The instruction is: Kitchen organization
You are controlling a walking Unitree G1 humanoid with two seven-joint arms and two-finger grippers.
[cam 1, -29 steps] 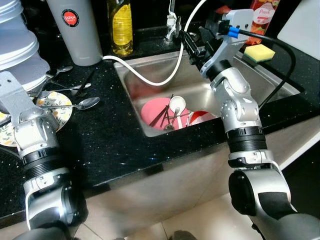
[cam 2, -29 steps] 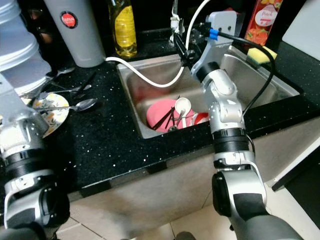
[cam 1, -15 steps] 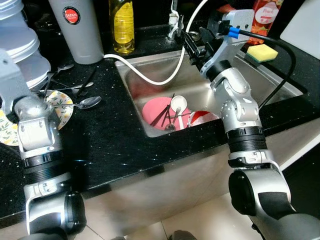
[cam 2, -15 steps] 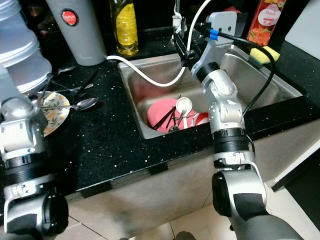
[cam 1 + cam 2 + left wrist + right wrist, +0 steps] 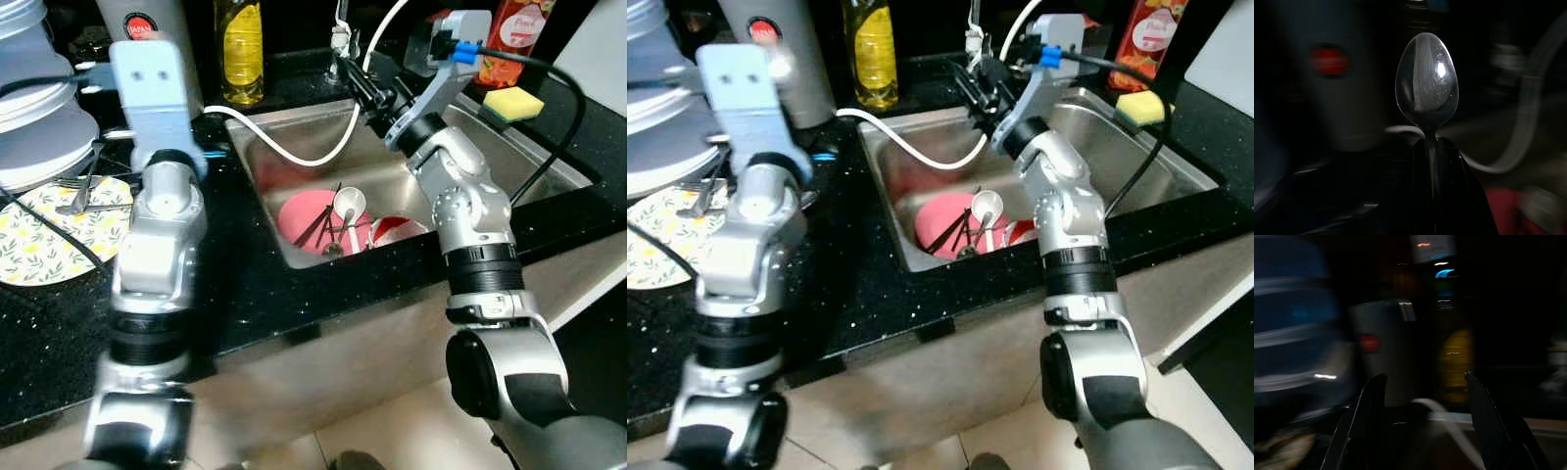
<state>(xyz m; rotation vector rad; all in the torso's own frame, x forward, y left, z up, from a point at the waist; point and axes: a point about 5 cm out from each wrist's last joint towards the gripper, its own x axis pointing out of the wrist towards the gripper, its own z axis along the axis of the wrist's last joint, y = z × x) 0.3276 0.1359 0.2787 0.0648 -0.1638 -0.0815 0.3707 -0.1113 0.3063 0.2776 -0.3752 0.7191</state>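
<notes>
1. Since a second ago the left arm has swung up from beside the plate [image 5: 39, 240] toward the sink [image 5: 549, 162], and the spoon that lay on the counter [image 5: 245, 284] is still there.
2. Another spoon [image 5: 1426, 88] now stands bowl-up, its handle pinched in the left gripper [image 5: 1437, 161].
3. Light, stiff, polished steel: likely slippery, so a low hold on the handle suits it.
4. Over the sink's back edge, the right gripper [image 5: 1422, 421] holds nothing, fingers [image 5: 1364, 421] spread.

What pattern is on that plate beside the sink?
The plate is pale with small yellow lemons and green leaves, best seen in the left eye view.
</notes>
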